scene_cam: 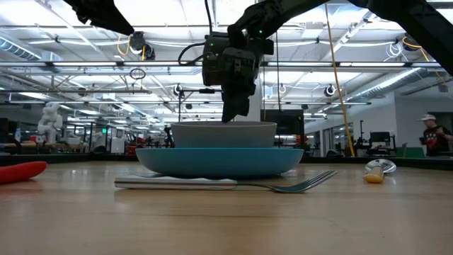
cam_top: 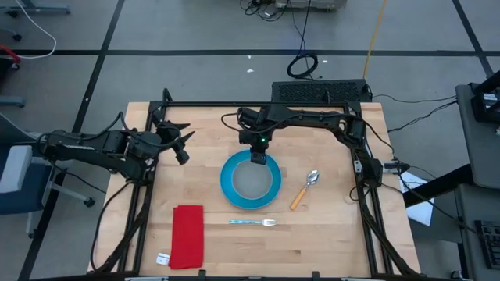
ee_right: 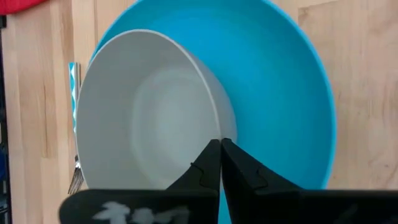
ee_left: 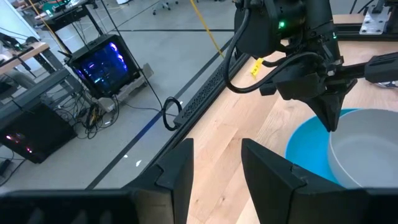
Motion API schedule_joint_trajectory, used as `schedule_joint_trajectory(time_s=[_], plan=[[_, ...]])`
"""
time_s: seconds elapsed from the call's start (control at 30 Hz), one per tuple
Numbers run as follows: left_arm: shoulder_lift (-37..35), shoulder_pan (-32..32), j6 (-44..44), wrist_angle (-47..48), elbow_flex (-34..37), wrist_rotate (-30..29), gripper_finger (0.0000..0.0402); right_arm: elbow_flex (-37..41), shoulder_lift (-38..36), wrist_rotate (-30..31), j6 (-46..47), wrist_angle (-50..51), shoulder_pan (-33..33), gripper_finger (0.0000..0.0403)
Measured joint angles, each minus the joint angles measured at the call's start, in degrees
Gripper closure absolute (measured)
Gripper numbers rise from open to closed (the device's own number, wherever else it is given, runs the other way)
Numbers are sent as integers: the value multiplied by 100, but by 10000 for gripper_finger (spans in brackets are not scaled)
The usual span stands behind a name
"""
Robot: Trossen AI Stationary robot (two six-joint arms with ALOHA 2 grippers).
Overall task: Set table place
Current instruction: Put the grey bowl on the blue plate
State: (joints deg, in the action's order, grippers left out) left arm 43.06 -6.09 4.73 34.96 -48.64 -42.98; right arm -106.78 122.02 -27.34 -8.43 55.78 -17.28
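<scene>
A round blue plate [cam_top: 234, 191] lies at the table's middle, and a grey bowl [cam_top: 254, 181] rests in it on its base. My right gripper [ee_right: 219, 143] is shut, pointing steeply down at the bowl's far rim. A silver fork [cam_top: 254, 222] lies flat on the wood just near of the plate. An orange-handled spoon [cam_top: 305, 190] lies to the plate's right. My left gripper [ee_left: 217, 174] hangs open above the table's left side, holding nothing. My right gripper's shut fingertips [scene_cam: 230, 117] stand right at the bowl's far rim [ee_right: 214, 127], coming from above and slanting from the far side. Whether they touch the rim I cannot tell. The bowl sits upright in the plate.
A folded red cloth [cam_top: 187, 236] lies at the near left, with a small white tag [cam_top: 162, 258] beside it. Black frame rails [cam_top: 367, 211] run along the table's edges. A black block [cam_top: 320, 91] sits at the far edge. Bare wood shows near the front edge.
</scene>
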Motion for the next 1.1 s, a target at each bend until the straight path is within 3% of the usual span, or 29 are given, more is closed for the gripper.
schedule_joint_trajectory(time_s=[0.77,1.1], plan=[[-1,1,-2,-2,0,0,261,266,11,-23,-159,-340,-4,401],[-2,2,-40,-2,0,0,261,266,11,-13,-188,-431,-39,368]])
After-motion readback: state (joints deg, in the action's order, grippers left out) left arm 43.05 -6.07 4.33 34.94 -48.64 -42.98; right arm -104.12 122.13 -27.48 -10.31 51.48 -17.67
